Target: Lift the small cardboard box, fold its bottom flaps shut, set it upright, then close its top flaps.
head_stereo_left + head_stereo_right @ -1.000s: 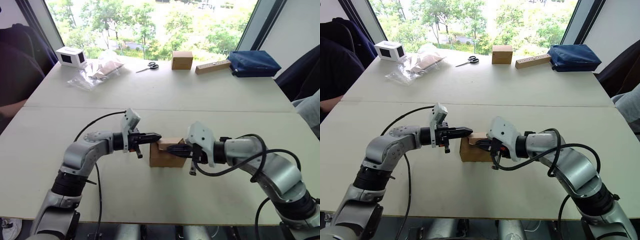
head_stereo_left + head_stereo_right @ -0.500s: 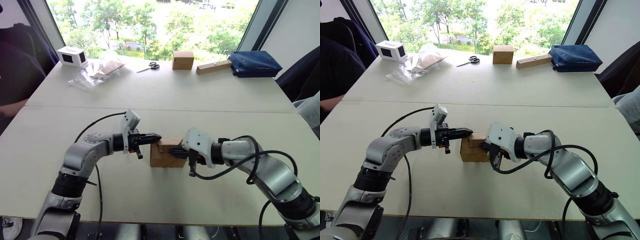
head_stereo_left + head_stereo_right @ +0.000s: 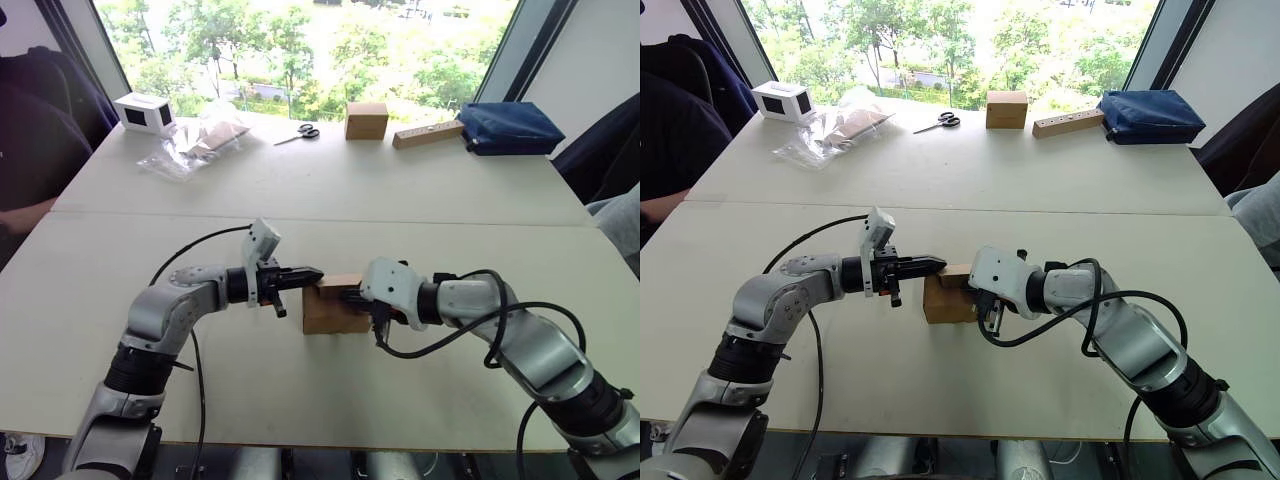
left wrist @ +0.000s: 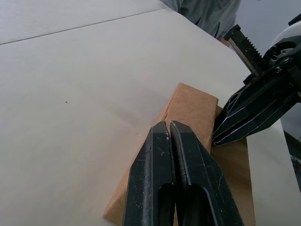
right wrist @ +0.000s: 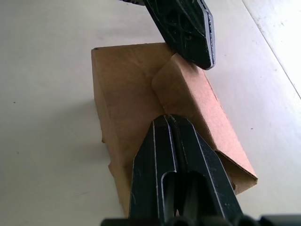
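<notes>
The small plain brown corrugated cardboard box [image 3: 333,306] stands on the near half of the pale tabletop [image 3: 320,180], its top flaps [image 5: 188,101] folded over but not flat: one panel is raised along a crease and an end corner gapes. The right gripper [image 3: 349,297] lies across the box top from the box's right, both black fingers pressed together, nothing between them. The left gripper [image 3: 308,273] reaches the box's left upper edge, fingers likewise pressed together and empty.

Judgement: the closing of the top flaps is in hand. Risk: neither gripper clamps the box, so uneven downward pressure could slide or tip it. The raised panel may spring back or crush.

Beyond the box, at the far table edge: a cube-like brown box [image 3: 365,120] and scissors [image 3: 297,133]
</notes>
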